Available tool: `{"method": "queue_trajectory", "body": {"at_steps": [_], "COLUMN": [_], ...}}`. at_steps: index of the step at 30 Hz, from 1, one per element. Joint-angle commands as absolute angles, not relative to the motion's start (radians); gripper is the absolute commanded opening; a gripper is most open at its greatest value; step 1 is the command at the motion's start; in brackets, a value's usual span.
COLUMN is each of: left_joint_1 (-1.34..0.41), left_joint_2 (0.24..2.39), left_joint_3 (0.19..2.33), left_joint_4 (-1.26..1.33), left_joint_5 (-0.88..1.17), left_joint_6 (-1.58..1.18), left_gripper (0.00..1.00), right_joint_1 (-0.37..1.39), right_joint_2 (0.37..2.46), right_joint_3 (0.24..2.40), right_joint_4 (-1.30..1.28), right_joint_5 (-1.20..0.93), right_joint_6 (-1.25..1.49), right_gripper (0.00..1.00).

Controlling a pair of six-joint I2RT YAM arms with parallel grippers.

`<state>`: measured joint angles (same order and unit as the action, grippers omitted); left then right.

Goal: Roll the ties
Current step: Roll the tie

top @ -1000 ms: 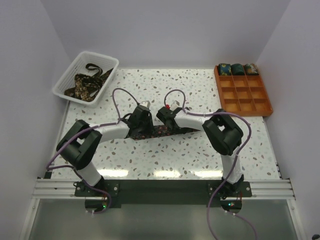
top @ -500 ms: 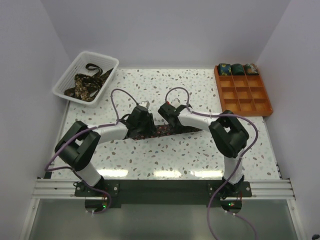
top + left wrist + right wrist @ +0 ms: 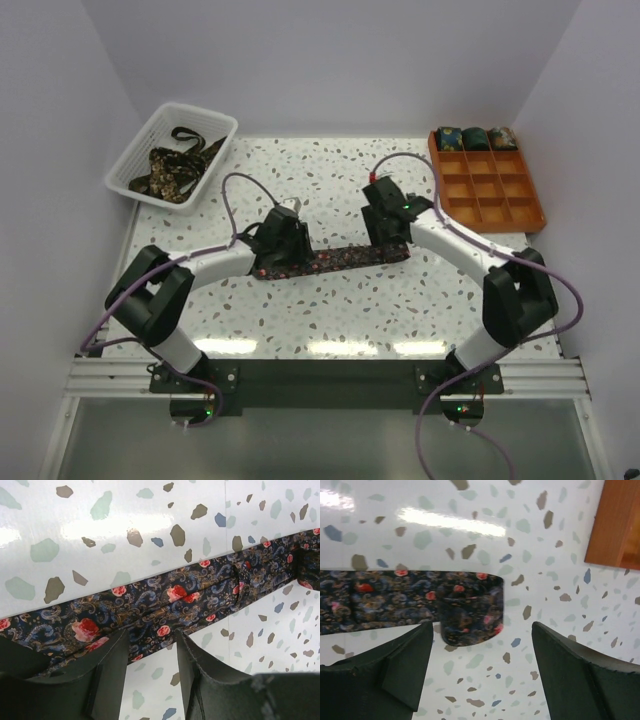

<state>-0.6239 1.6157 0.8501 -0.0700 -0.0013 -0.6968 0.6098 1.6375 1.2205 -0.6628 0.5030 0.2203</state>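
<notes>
On your speckled surface (image 3: pixel 340 310) between pale walls (image 3: pixel 330 70), the tie (image 3: pixel 345 258) hides its nine-o'clock end under your spread left tool (image 3: pixel 151 650); right tool (image 3: pixel 481 630) gapes wide.

From above, the left gripper (image 3: pixel 278 258) covers the left end of the long dark floral fabric tie (image 3: pixel 350 257). In the right wrist view, the picture's corner cuts off the orange gridded tray (image 3: pixel 615 525). The tangled dark patterned ties (image 3: pixel 172 168) in the white mesh basket (image 3: pixel 135 145) are too small to count, perhaps two.
</notes>
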Motion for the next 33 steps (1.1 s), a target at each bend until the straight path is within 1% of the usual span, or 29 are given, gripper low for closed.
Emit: {"method": "queue_trajectory", "body": {"at_steps": [1, 5, 6, 9, 12, 15, 17, 20, 26, 32, 33], "left_joint_1": [-0.647, -0.707, -0.712, -0.712, -0.686, -0.661, -0.644, -0.615, -0.583, -0.578, -0.578], "left_joint_2": [1.592, 1.629, 1.632, 1.615, 1.611, 1.611, 1.615, 1.649, 1.719, 1.790, 1.795], "left_joint_3": [0.896, 0.934, 0.940, 0.907, 0.891, 0.900, 0.916, 0.951, 1.022, 1.061, 1.060], "left_joint_4": [-0.071, -0.080, -0.089, -0.077, -0.078, -0.084, -0.092, -0.106, -0.127, -0.149, -0.149], "left_joint_5": [-0.005, 0.009, 0.003, -0.049, -0.051, -0.057, -0.063, -0.052, -0.051, -0.038, -0.038], "left_joint_6": [-0.713, -0.727, -0.732, -0.742, -0.729, -0.700, -0.683, -0.644, -0.591, -0.566, -0.565], "left_gripper": [0.48, 0.48, 0.47, 0.45, 0.45, 0.45, 0.46, 0.46, 0.42, 0.34, 0.31], "right_joint_1": [0.502, 0.385, 0.387, 0.397, 0.474, 0.549, 0.601, 0.635, 0.658, 0.661, 0.661], "right_joint_2": [1.511, 1.477, 1.471, 1.445, 1.472, 1.552, 1.592, 1.663, 1.758, 1.781, 1.781], "right_joint_3": [1.146, 1.092, 1.089, 1.097, 1.118, 1.170, 1.184, 1.210, 1.227, 1.227, 1.229], "right_joint_4": [-0.595, -0.569, -0.571, -0.558, -0.581, -0.618, -0.627, -0.646, -0.653, -0.646, -0.646], "right_joint_5": [0.333, 0.223, 0.209, 0.154, 0.268, 0.403, 0.498, 0.587, 0.655, 0.676, 0.680], "right_joint_6": [0.225, 0.250, 0.241, 0.198, 0.163, 0.158, 0.163, 0.187, 0.189, 0.195, 0.195], "right_gripper": [0.82, 0.79, 0.77, 0.77, 0.80, 0.82, 0.83, 0.83, 0.83, 0.83, 0.83]}}
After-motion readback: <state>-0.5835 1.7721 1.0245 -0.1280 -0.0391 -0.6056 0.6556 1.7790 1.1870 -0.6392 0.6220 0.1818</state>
